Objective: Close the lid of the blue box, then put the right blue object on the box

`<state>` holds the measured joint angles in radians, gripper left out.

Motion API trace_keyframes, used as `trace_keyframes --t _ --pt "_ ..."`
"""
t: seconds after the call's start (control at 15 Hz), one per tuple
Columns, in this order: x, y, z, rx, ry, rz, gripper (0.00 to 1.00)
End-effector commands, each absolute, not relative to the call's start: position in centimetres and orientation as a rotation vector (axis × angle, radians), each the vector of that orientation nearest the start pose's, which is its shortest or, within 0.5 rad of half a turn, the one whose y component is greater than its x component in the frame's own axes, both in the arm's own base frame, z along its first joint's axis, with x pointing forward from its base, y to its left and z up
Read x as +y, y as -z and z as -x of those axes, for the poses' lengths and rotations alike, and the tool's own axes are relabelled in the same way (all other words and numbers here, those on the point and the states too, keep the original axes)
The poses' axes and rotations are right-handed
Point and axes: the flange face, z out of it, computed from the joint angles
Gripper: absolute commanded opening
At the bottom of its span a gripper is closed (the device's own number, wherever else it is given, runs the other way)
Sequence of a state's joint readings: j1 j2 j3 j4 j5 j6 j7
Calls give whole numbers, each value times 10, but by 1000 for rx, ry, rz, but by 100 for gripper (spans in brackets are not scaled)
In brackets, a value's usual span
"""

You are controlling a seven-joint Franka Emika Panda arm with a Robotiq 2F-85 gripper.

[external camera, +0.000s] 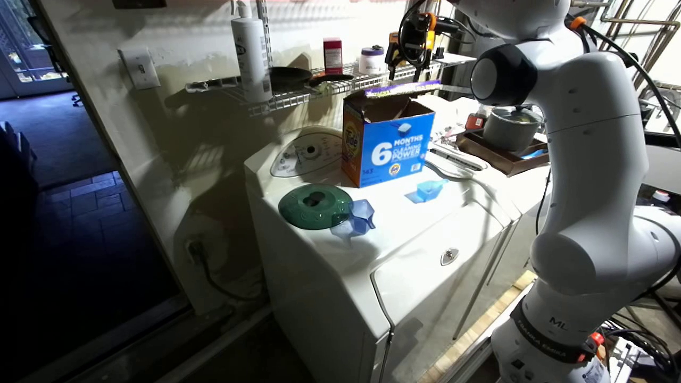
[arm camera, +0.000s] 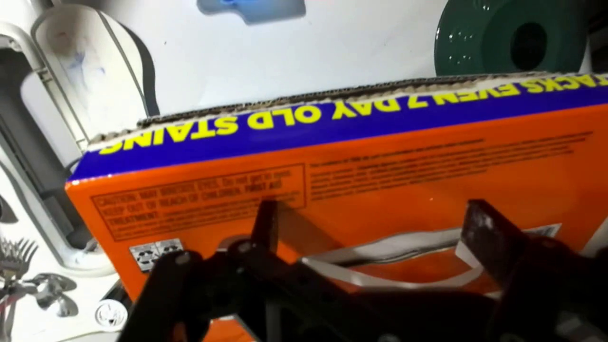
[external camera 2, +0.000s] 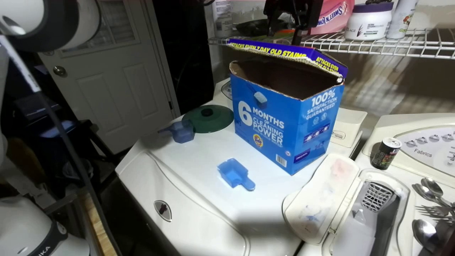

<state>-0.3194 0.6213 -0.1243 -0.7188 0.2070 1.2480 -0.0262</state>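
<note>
Wrist view: pale-blue scoop (arm camera: 244, 1) cut by top edge; fine print (arm camera: 441, 166) on lid (arm camera: 380, 204) blurred; in an exterior view, gripper (external camera 2: 283, 38) cropped above; blue box (external camera 2: 265, 119) floor hidden.

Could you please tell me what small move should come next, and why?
I would probably ease the open black gripper toward the front of the blue rectangular cardboard box, nudging down its purple-edged orange cardboard lid. The lid stands tilted up, leaving the box's mouth open, and the wrist view shows the gripper over the lid's outer face; contact is unclear.
</note>
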Motion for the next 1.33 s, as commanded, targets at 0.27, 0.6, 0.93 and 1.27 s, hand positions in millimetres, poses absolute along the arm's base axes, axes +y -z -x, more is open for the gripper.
trace_keyframes --t 0.27,0.6,0.93,1.27 --pt "-236 -562 -641 537 -251 2954 100" --pt "-227 -537 -650 443 -259 3021 100" --pt "-210 -520 -651 309 -189 3117 100" --pt "-183 -545 -624 255 -82 3139 100"
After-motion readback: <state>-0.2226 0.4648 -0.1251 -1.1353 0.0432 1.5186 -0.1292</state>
